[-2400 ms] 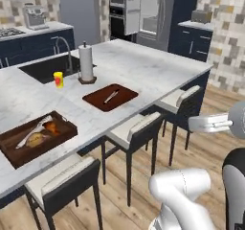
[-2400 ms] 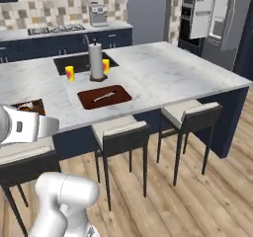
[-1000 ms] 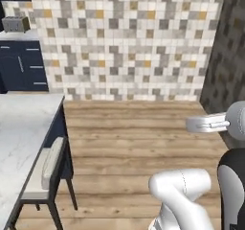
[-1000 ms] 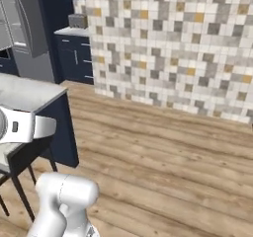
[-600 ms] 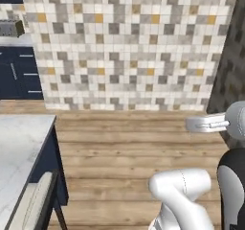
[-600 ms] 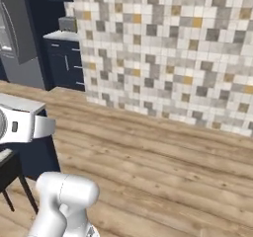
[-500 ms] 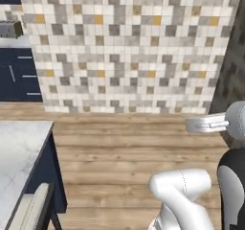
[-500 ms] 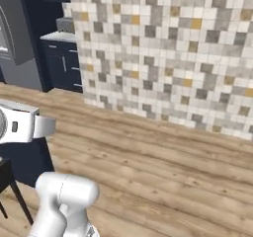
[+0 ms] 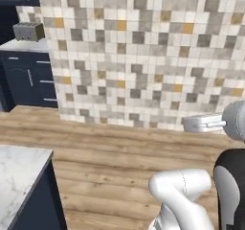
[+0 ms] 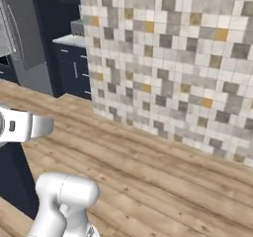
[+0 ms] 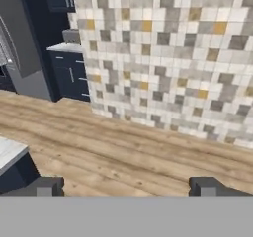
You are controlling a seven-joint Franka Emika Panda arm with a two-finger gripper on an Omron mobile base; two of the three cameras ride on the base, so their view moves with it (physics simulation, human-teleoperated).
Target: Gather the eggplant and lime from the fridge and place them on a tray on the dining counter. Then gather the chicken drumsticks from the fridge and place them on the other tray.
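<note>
1. The gripper (image 11: 126, 185) stands with its two dark fingertips (image 11: 45, 185) wide apart at the bottom of the hand view, and nothing sits between them (so it carries nothing).

2. Ahead of it are a mosaic tile wall (image 11: 163, 58), a wooden floor (image 11: 123, 152), dark blue cabinets (image 11: 69, 73) with a pale top, and a grey panel at the far left edge (image 11: 22, 38) that may be the fridge; I cannot tell for sure.

3. In the left base view a marble counter corner (image 9: 19, 171) lies at the lower left, and a toaster (image 9: 28, 31) sits on a far cabinet.

4. The eggplant, lime, chicken drumsticks and both trays are nowhere within these pictures, so their places cannot be told.

5. Judgement: the task looks barely begun. The fridge has not been reached, though it already stands open, and all three fetches and both tray placements are left.
</note>
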